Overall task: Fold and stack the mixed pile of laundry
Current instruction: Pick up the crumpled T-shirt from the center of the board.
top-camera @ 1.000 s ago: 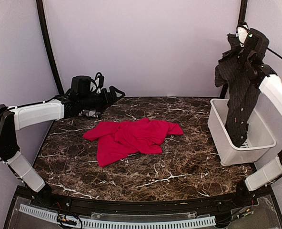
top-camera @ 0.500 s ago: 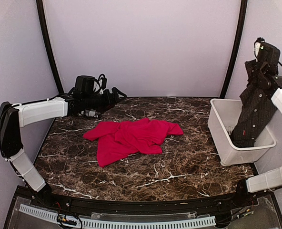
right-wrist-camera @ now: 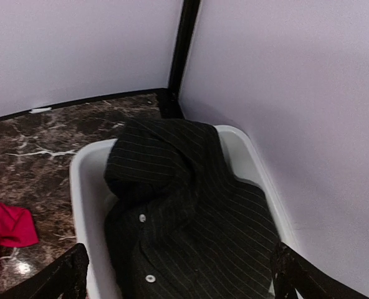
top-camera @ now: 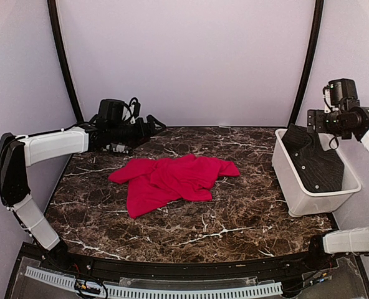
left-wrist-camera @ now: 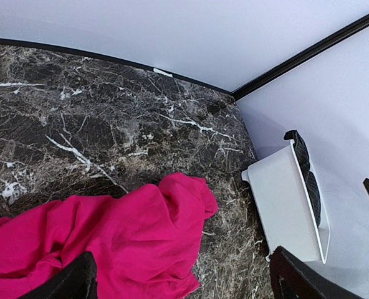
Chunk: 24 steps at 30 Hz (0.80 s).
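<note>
Right wrist view gives me buttons, pinstripes on black garment in bin; top view does too, less clearly. Right gripper above bin, left gripper far left, near red garment; both jaws spread.

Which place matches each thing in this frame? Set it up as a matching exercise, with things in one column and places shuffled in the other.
Things:
1. red garment
2. dark garment
3. white bin

Places:
A. at the right edge of the table
B. crumpled on the middle of the table
C. lying inside the bin

Pairs: 1-B, 2-C, 3-A
</note>
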{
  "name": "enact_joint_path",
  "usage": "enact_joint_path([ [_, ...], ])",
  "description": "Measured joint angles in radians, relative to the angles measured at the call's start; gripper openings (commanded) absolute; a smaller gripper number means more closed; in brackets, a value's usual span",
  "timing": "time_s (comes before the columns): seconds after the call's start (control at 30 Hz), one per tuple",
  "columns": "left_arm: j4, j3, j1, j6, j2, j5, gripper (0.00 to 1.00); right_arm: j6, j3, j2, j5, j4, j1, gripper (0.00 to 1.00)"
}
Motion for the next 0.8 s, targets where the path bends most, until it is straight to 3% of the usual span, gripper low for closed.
enact_joint_path([
  [0.17, -0.058, -0.015, 0.0, 0.034, -0.003, -0.009, 0.97, 0.031, 0.018, -0.047, -0.325, 0.045, 0.056, 0.93],
  [0.3, -0.111, -0.099, 0.0, 0.058, -0.033, -0.038, 0.98, 0.048, -0.001, 0.038, -0.559, 0.126, 0.14, 0.91],
  [0.57, -0.249, -0.263, 0.024, 0.076, -0.146, -0.186, 0.97, 0.021, 0.009, 0.418, -0.718, 0.256, 0.407, 0.89],
  [0.8, -0.265, -0.352, 0.167, 0.039, -0.18, -0.25, 0.98, -0.039, 0.133, 0.706, -0.744, 0.297, 0.631, 0.88],
])
